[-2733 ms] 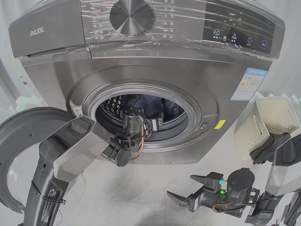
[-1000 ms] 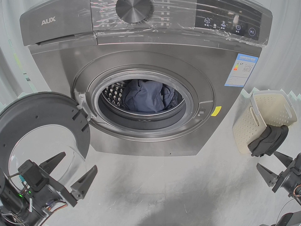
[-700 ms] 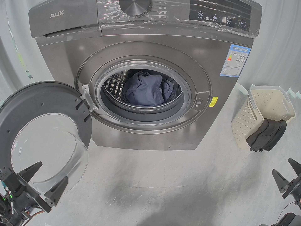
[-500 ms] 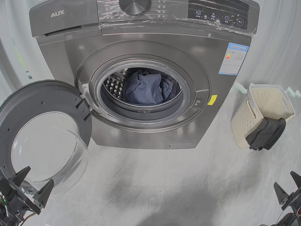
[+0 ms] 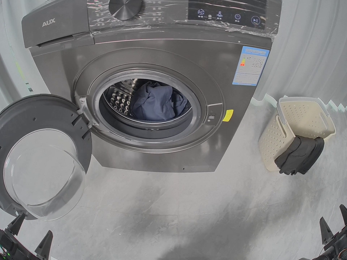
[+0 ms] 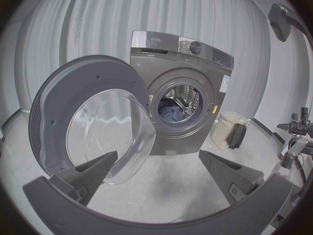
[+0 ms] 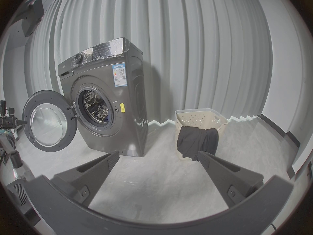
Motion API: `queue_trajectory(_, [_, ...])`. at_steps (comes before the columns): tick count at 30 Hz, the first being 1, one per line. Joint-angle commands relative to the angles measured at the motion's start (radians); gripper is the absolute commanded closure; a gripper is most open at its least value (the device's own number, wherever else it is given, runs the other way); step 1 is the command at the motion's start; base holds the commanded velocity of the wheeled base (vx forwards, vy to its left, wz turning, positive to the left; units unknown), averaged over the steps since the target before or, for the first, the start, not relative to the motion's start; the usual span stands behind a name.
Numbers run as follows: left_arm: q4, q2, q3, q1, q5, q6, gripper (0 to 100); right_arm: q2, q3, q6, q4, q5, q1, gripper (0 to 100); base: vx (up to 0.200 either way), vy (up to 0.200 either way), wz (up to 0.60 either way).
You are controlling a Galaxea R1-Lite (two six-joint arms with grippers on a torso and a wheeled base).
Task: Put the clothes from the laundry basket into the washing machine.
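Note:
The grey washing machine (image 5: 151,51) stands with its round door (image 5: 39,152) swung wide to the left. A dark blue garment (image 5: 153,102) lies in the drum, also seen as blue cloth (image 6: 169,112). To the machine's right sits the cream laundry basket (image 5: 307,114) with a black garment (image 5: 299,155) draped over its front rim; the black garment (image 7: 197,141) hangs the same way on the basket (image 7: 199,117). My left gripper (image 5: 30,233) is open and empty, low at the left near the door. My right gripper (image 5: 336,222) is open and empty, low at the right, short of the basket.
Bare grey floor (image 5: 188,206) spreads between me and the machine. A pleated white curtain (image 7: 202,49) backs the scene. The open door (image 6: 88,115) juts out over the floor on the left side.
The view has pulled back and swung right, so the machine sits farther off and to the left. Both open grippers have dropped to the picture's bottom corners. The left arm left the drum.

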Motion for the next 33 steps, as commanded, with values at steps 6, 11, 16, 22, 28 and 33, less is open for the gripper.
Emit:
queue_trajectory(6, [0.013,-0.131,0.017,0.151,-0.034,0.041,0,-0.034,0.015,-0.009,0.004,0.003,-0.012,0,0.000,-0.200,0.00])
queue_trajectory(11, [0.108,-0.158,0.011,0.141,0.018,0.058,0,-0.034,0.015,-0.012,0.004,0.004,-0.012,0,0.000,-0.200,0.00])
queue_trajectory(16, [0.091,-0.160,0.016,0.137,0.006,0.051,0,-0.034,0.015,-0.011,0.004,0.008,-0.014,0,0.000,-0.200,0.00])
queue_trajectory(22, [0.090,-0.160,0.016,0.139,0.007,0.046,0,-0.033,0.015,-0.011,0.004,0.011,-0.015,0,0.000,-0.200,0.00])
queue_trajectory(28, [0.090,-0.160,0.016,0.139,0.012,0.052,0,-0.033,0.015,-0.012,0.004,0.011,-0.015,0,0.000,-0.200,0.00])
queue_trajectory(33, [0.090,-0.160,0.016,0.139,0.012,0.052,0,-0.033,0.015,-0.012,0.004,0.011,-0.015,0,0.000,-0.200,0.00])
